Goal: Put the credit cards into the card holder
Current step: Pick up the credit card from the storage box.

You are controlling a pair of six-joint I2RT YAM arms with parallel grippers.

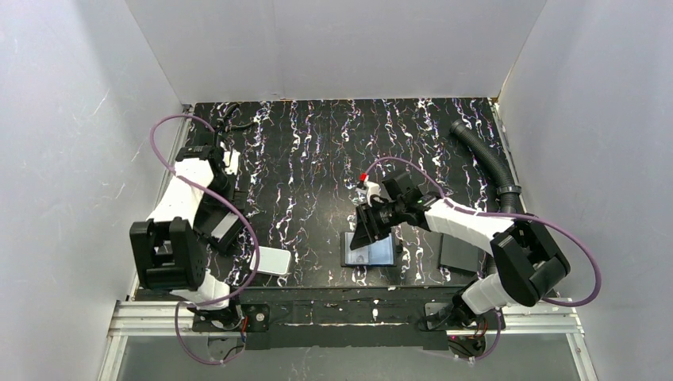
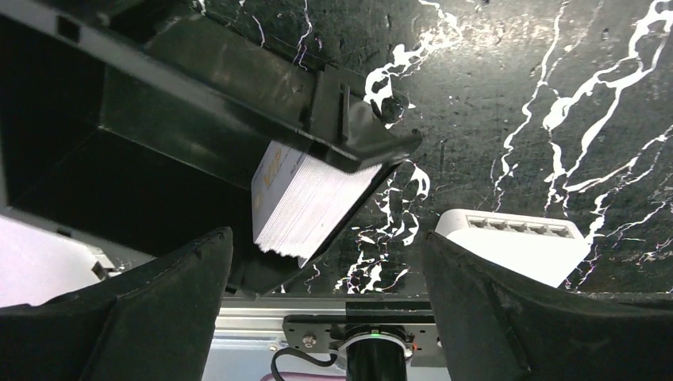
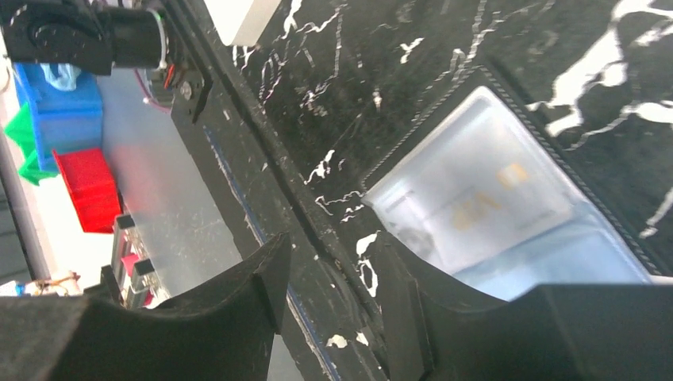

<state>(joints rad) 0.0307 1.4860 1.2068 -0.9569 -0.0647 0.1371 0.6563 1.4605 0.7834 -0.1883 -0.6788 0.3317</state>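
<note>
The card holder (image 1: 374, 252) lies open near the table's front edge, its bluish clear pockets facing up. In the right wrist view one pocket (image 3: 508, 230) holds a pale card with gold marks (image 3: 484, 198). My right gripper (image 1: 367, 230) hovers over the holder's left end. Its jaws (image 3: 333, 302) are apart with nothing between them, and one finger (image 3: 444, 317) covers the holder's corner. A stack of grey credit cards (image 2: 305, 202) sits tilted in a black tray at the left. My left gripper (image 2: 325, 309) is wide open and empty just short of the stack.
A white rounded slab with ports (image 1: 272, 260) (image 2: 516, 238) lies right of the left gripper. A flat black plate (image 1: 459, 254) lies right of the card holder. A black ribbed hose (image 1: 486, 156) runs along the back right. An aluminium rail (image 1: 341, 317) borders the front edge.
</note>
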